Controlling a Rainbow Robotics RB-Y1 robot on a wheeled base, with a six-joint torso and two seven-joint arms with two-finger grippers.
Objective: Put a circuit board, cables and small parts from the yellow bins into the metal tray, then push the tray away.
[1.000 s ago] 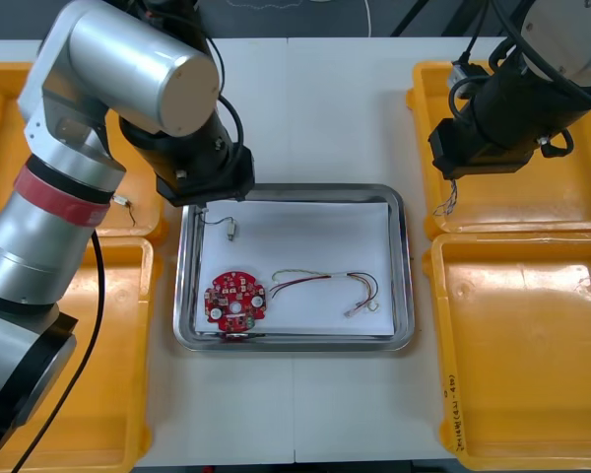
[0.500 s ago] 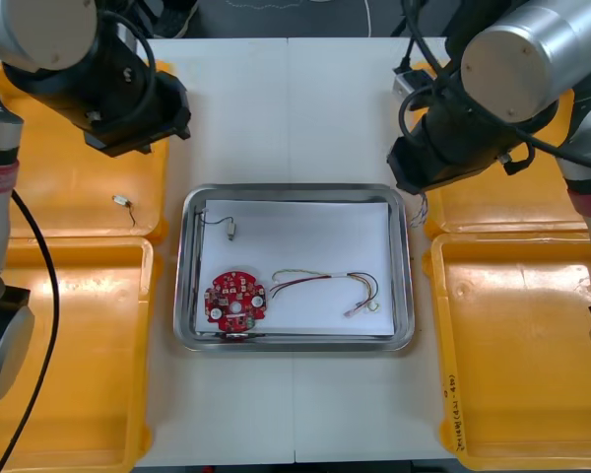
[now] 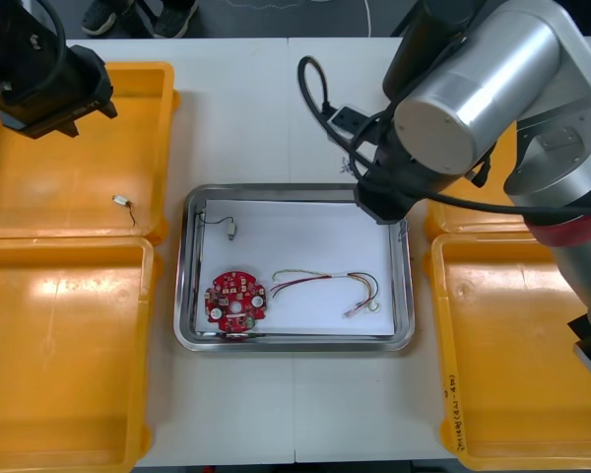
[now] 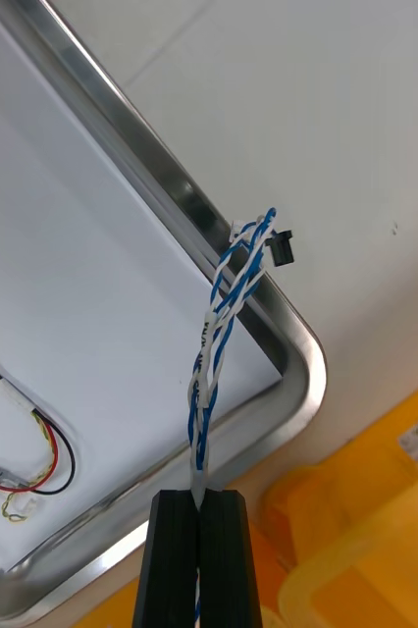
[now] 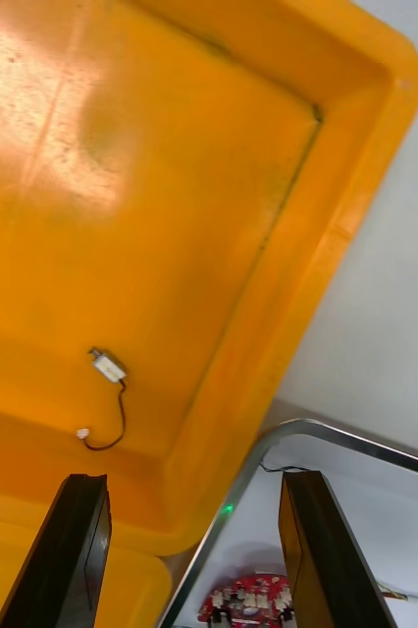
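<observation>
Step in hand, as I judge it: delivering the twisted blue and white cable [image 4: 219,334] to the metal tray [image 3: 295,344]. The right end effector [image 4: 200,500] is clenched on one end of the cable, fingers nearly together with the strand pinched between them. The rest of the cable reaches out past the tips, and its black connector [image 4: 283,245] sits just outside the tray's rim by a rounded corner. In the front view the right arm hangs over the tray's upper right corner. Already on the white liner: round red circuit board [image 3: 236,299] at lower left, red and yellow cable [image 3: 330,286] at centre right, small metal part [image 3: 232,230] at upper left. Next move calls for carrying the cable inward over bare liner, lowering, then releasing, so that no end lies on the rim. The left end effector [image 5: 194,479] is released, fingers wide apart, over the yellow bin [image 3: 39,168] in the upper left of the frame, where another small part on a black lead [image 3: 124,202] lies. Hard to tell: whether the connector touches the rim. The right arm's bulk hides the grasp from above.
</observation>
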